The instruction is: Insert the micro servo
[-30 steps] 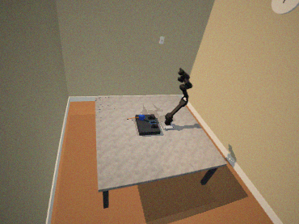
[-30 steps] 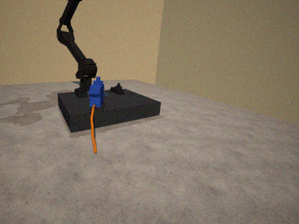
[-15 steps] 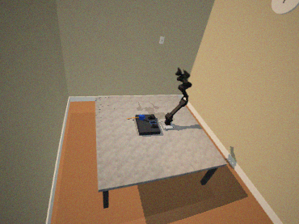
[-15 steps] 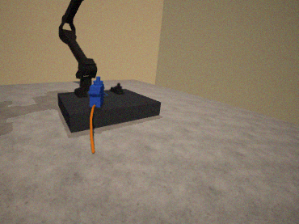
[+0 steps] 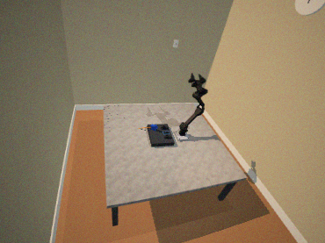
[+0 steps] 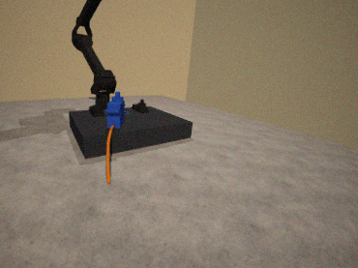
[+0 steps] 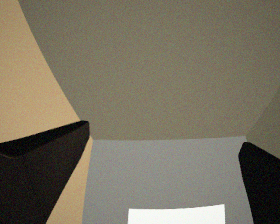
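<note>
1. Nearest of all, I see the tool (image 5: 197, 76) (image 7: 168, 141) up in the air, its fingers spread wide apart, released, with nothing between them. The exterior view cuts it off past the top edge; the wrist view has a dark finger at either side.

2. Beyond those fingertips, the wrist view alone gives me a pale grey surface with a bright white rectangle (image 7: 176, 215) at the bottom edge. I can't tell what that rectangle is.

3. Behind and below the tool comes the black arm (image 5: 191, 117) (image 6: 89, 61), bent at its joints and running down to its foot on the counter (image 5: 132, 172) (image 6: 232, 199).

4. Farther below the tool, beside the arm's foot, lies the dark deck (image 5: 160, 141) (image 6: 140, 138). The exterior view brings out a small black piece (image 6: 141, 107) on its top.

5. Well below and apart from the tool, the blue micro servo (image 5: 154, 127) (image 6: 115, 112) is at the deck's edge, upright with a narrow tip upward. Whether its ears lie flat, I can't tell.

6. Its orange cable (image 5: 144, 128) (image 6: 108, 158) reaches out past the deck; the exterior view shows its length best.

7. Farther off, only the top view has the white wall plate (image 5: 176, 43), its markings too small to read, and a white disc (image 5: 307, 0) with a dark line.
</note>
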Robot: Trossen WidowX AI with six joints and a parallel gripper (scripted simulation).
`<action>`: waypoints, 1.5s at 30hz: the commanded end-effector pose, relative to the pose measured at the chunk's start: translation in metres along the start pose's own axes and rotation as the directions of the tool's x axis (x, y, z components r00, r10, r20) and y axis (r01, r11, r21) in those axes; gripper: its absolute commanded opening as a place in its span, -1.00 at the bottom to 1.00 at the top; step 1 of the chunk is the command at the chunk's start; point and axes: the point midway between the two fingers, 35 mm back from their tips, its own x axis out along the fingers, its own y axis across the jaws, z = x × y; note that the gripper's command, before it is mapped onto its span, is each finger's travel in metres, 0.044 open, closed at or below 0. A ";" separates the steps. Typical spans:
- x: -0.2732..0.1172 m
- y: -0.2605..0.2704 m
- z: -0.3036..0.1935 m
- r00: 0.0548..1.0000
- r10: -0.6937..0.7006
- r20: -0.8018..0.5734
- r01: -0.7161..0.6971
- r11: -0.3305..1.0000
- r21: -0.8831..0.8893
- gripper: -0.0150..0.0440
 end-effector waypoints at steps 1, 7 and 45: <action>-0.002 -0.014 -0.005 1.000 -0.019 -0.024 0.017 0.997 -0.078 1.00; -0.004 -0.031 -0.011 0.998 -0.045 -0.053 0.033 0.978 -0.204 1.00; -0.021 -0.119 -0.023 0.966 -0.188 -0.179 0.014 0.727 -0.686 1.00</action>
